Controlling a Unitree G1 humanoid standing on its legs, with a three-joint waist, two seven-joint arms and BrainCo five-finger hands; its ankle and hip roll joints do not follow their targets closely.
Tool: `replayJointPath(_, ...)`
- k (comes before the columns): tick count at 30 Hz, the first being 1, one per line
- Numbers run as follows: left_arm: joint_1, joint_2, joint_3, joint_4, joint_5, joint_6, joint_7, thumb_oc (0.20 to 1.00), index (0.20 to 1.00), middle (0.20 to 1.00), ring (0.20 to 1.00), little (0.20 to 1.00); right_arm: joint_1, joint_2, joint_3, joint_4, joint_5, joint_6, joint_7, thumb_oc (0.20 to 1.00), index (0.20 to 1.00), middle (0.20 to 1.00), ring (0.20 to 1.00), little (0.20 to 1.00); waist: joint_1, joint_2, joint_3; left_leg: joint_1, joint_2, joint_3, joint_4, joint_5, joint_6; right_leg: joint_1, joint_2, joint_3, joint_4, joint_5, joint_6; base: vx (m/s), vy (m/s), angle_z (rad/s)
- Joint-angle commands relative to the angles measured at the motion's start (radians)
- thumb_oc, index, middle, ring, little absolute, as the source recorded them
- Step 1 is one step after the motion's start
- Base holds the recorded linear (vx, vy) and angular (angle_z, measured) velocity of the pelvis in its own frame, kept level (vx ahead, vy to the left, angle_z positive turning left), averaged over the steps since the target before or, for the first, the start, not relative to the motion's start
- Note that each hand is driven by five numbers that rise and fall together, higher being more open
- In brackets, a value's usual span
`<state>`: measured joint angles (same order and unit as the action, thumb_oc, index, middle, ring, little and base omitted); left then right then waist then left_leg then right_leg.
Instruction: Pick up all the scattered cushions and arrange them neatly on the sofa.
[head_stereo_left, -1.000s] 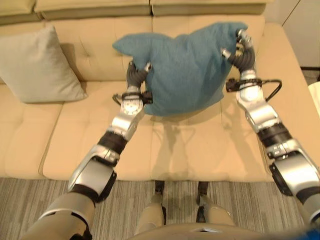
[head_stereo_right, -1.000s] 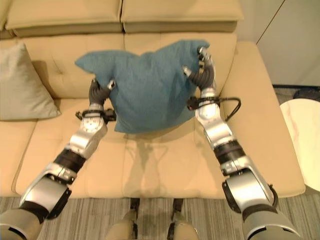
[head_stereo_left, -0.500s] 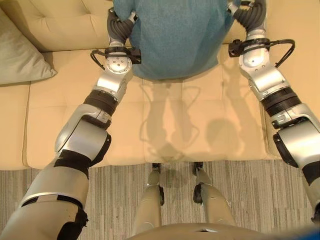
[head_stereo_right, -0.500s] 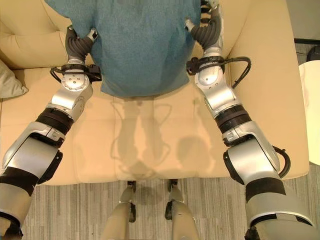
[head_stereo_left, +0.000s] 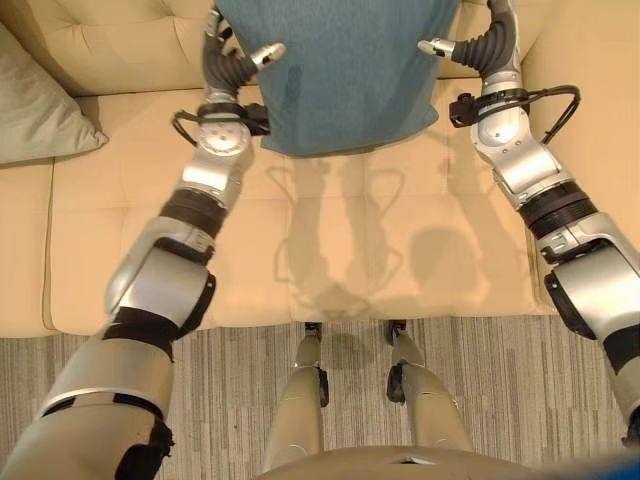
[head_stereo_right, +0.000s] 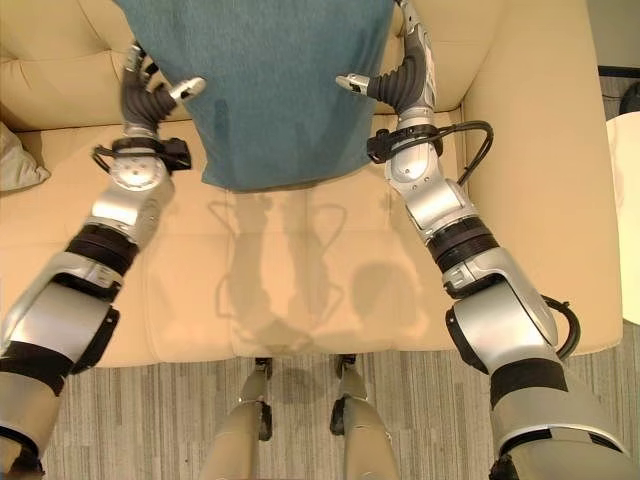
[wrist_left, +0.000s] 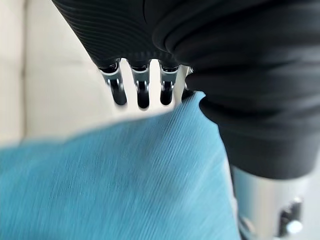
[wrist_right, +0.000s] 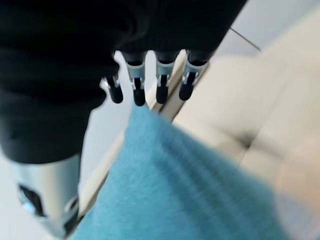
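The teal cushion (head_stereo_right: 265, 85) leans on the sofa (head_stereo_right: 520, 150) backrest (both hands flank it, fingers straight).

Bright, even indoor light from above and behind the robot. Soft double shadows of the arms and of the teal cushion (head_stereo_left: 340, 70) thrown forward onto the cream sofa (head_stereo_left: 360, 250) seat, palest at their edges. Small glints on the silver arm shells, no harsh glare. Wide-angle bending toward the corners of the head views. Close-up wrist views blurred, dark cover and cushion weave smeared, far sofa washed out.
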<state>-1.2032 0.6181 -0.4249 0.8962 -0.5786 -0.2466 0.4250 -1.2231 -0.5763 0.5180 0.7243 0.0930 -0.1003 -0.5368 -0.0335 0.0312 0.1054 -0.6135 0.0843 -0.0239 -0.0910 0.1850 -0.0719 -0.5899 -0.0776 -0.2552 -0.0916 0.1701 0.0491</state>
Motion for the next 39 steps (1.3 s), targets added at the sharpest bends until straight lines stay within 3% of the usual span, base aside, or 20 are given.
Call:
replayJointPath(1, -0.059, 0.058, -0.022, 0.030, -0.002, -0.057, 0.023, 1.000, 1.000, 1.000, 1.000, 1.000, -0.063, -0.054, -0.025, -0.014, -0.049, 0.015, -0.046, 1.000, 1.000, 1.000, 1.000, 1.000, 0.021, -0.029, -0.082, 0.053, -0.015, -0.013, 0.004, -0.061, -0.096, 0.016, -0.045, 0.019, 0.004, -0.031, 0.147, 0.05, 0.001, 0.02)
replayJointPath(3, 0.005, 0.123, 0.029, -0.022, -0.007, -0.063, 0.017, 1.000, 1.000, 1.000, 1.000, 1.000, -0.022, -0.155, -0.042, -0.027, -0.038, 0.024, -0.025, 1.000, 1.000, 1.000, 1.000, 1.000, 0.026, -0.034, -0.096, 0.092, -0.017, -0.010, 0.004, -0.072, -0.097, 0.064, -0.049, 0.012, 0.004, -0.039, 0.147, 0.05, -0.003, 0.03)
replayJointPath(5, 0.071, 0.138, 0.053, -0.074, 0.002, -0.064, 0.007, 1.000, 1.000, 1.000, 1.000, 1.000, 0.026, -0.182, -0.058, -0.050, -0.029, 0.025, -0.011, 1.000, 1.000, 1.000, 1.000, 1.000, 0.029, -0.036, -0.101, 0.121, -0.016, -0.009, 0.004, -0.079, -0.096, 0.097, -0.048, 0.007, 0.004, -0.045, 0.146, 0.04, 0.000, 0.03)
replayJointPath(7, 0.280, 0.194, 0.140, -0.234, 0.045, -0.069, -0.028, 1.000, 1.000, 1.000, 1.000, 1.000, 0.221, -0.261, -0.127, -0.152, -0.054, 0.020, 0.057, 1.000, 1.000, 1.000, 1.000, 1.000, 0.032, -0.042, -0.109, 0.188, -0.011, -0.003, 0.004, -0.097, -0.094, 0.169, -0.050, 0.000, 0.004, -0.059, 0.143, 0.08, 0.008, 0.06)
replayJointPath(10, 0.517, 0.186, 0.242, -0.371, 0.074, -0.058, -0.070, 1.000, 1.000, 1.000, 1.000, 1.000, 0.456, -0.304, -0.228, -0.231, -0.092, 0.011, 0.129, 1.000, 1.000, 1.000, 1.000, 1.000, 0.034, -0.046, -0.118, 0.252, -0.004, 0.009, 0.004, -0.107, -0.089, 0.241, -0.058, -0.011, 0.004, -0.071, 0.142, 0.11, 0.017, 0.17)
replayJointPath(12, 0.760, 0.172, 0.329, -0.511, 0.137, -0.037, -0.132, 1.000, 1.000, 1.000, 1.000, 1.000, 0.704, -0.305, -0.337, -0.292, -0.120, 0.005, 0.216, 1.000, 1.000, 1.000, 1.000, 1.000, 0.036, -0.050, -0.111, 0.324, 0.004, 0.021, 0.004, -0.123, -0.084, 0.317, -0.064, -0.023, 0.004, -0.091, 0.139, 0.13, 0.001, 0.13)
replayJointPath(14, 0.987, 0.088, 0.387, -0.570, 0.184, -0.012, -0.205, 1.000, 1.000, 1.000, 1.000, 1.000, 0.905, -0.254, -0.405, -0.303, -0.164, -0.003, 0.289, 1.000, 1.000, 1.000, 1.000, 1.000, 0.041, -0.055, -0.102, 0.395, 0.011, 0.035, 0.004, -0.141, -0.079, 0.389, -0.062, -0.034, 0.004, -0.112, 0.135, 0.10, 0.000, 0.10)
replayJointPath(18, 1.257, -0.076, 0.414, -0.464, 0.226, 0.062, -0.334, 1.000, 1.000, 1.000, 1.000, 1.000, 1.097, -0.110, -0.450, -0.214, -0.205, -0.008, 0.371, 1.000, 1.000, 1.000, 1.000, 1.000, 0.048, -0.060, -0.092, 0.476, 0.011, 0.046, 0.004, -0.156, -0.062, 0.479, -0.058, -0.039, 0.004, -0.130, 0.131, 0.04, 0.003, -0.06)
replayJointPath(21, 1.317, -0.184, 0.377, -0.217, 0.309, 0.103, -0.383, 1.000, 1.000, 1.000, 1.000, 1.000, 1.130, -0.011, -0.411, -0.080, -0.256, -0.010, 0.389, 1.000, 1.000, 1.000, 1.000, 1.000, 0.047, -0.061, -0.097, 0.520, 0.011, 0.056, 0.004, -0.162, -0.051, 0.524, -0.059, -0.038, 0.004, -0.137, 0.127, -0.01, 0.016, 0.02)
replayJointPath(22, 1.315, -0.185, 0.377, -0.213, 0.309, 0.100, -0.383, 1.000, 1.000, 1.000, 1.000, 1.000, 1.128, -0.011, -0.411, -0.077, -0.256, -0.011, 0.388, 1.000, 1.000, 1.000, 1.000, 1.000, 0.047, -0.061, -0.094, 0.524, 0.011, 0.056, 0.004, -0.163, -0.051, 0.528, -0.058, -0.037, 0.004, -0.138, 0.127, 0.00, 0.000, 0.00)
replayJointPath(27, 1.292, -0.296, 0.367, 0.156, 0.429, 0.131, -0.387, 1.000, 1.000, 1.000, 1.000, 1.000, 1.137, 0.101, -0.328, 0.181, -0.312, 0.004, 0.389, 1.000, 1.000, 1.000, 1.000, 1.000, 0.058, -0.062, -0.096, 0.582, 0.007, 0.062, 0.004, -0.181, -0.039, 0.584, -0.054, -0.034, 0.004, -0.153, 0.120, -0.03, -0.004, 0.00)
replayJointPath(33, 1.287, -0.323, 0.378, 0.309, 0.492, 0.148, -0.392, 1.000, 1.000, 1.000, 1.000, 1.000, 1.155, 0.173, -0.281, 0.363, -0.340, 0.021, 0.405, 1.000, 1.000, 1.000, 1.000, 1.000, 0.070, -0.064, -0.090, 0.631, 0.016, 0.059, 0.004, -0.185, -0.039, 0.630, -0.042, -0.032, 0.004, -0.169, 0.107, -0.04, -0.056, 0.00)
replayJointPath(39, 1.238, -0.320, 0.349, 0.320, 0.509, 0.153, -0.372, 1.000, 1.000, 1.000, 1.000, 1.000, 1.162, 0.212, -0.299, 0.448, -0.273, 0.033, 0.395, 1.000, 1.000, 1.000, 1.000, 1.000, 0.074, -0.065, -0.034, 0.558, 0.053, 0.026, 0.062, -0.145, -0.075, 0.625, -0.009, -0.058, 0.004, -0.194, 0.078, -0.17, -0.152, 0.08)
